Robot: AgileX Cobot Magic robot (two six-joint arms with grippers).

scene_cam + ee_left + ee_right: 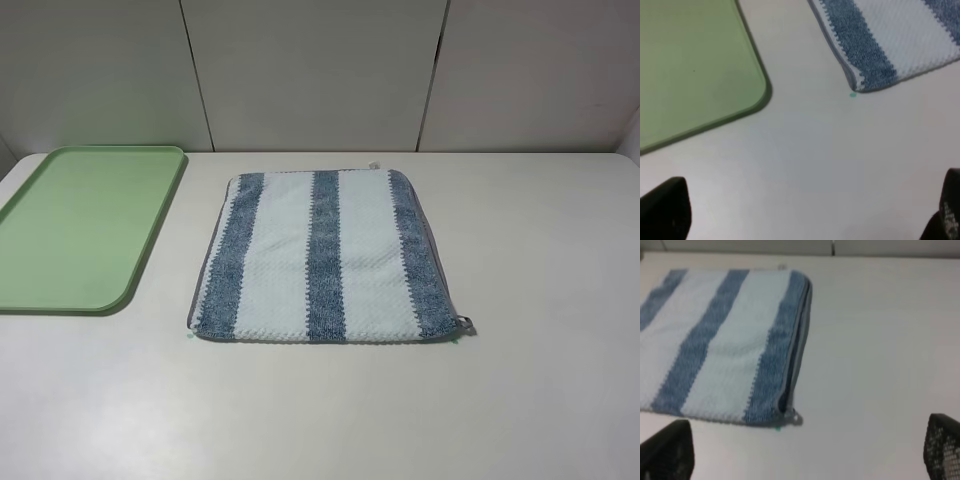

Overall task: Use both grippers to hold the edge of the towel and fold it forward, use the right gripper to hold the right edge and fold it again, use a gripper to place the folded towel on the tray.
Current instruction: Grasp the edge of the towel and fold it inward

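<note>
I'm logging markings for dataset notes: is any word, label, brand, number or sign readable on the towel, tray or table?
None can be read in any view. The striped towel shows only blue and white bands; the small loop at its corner bears no legible print. The green tray and the white table are plain.

This looks like a robotics lab or test cell rather than a home. A plain white bench [520, 380] fills the view, backed by flat pale wall panels [310, 70] joined at dark vertical seams [196, 70]. On the bench lie a green tray [80, 225] and a striped towel [325, 255], set out squarely like test props, and black robot fingers [665, 450] edge into both wrist views
</note>
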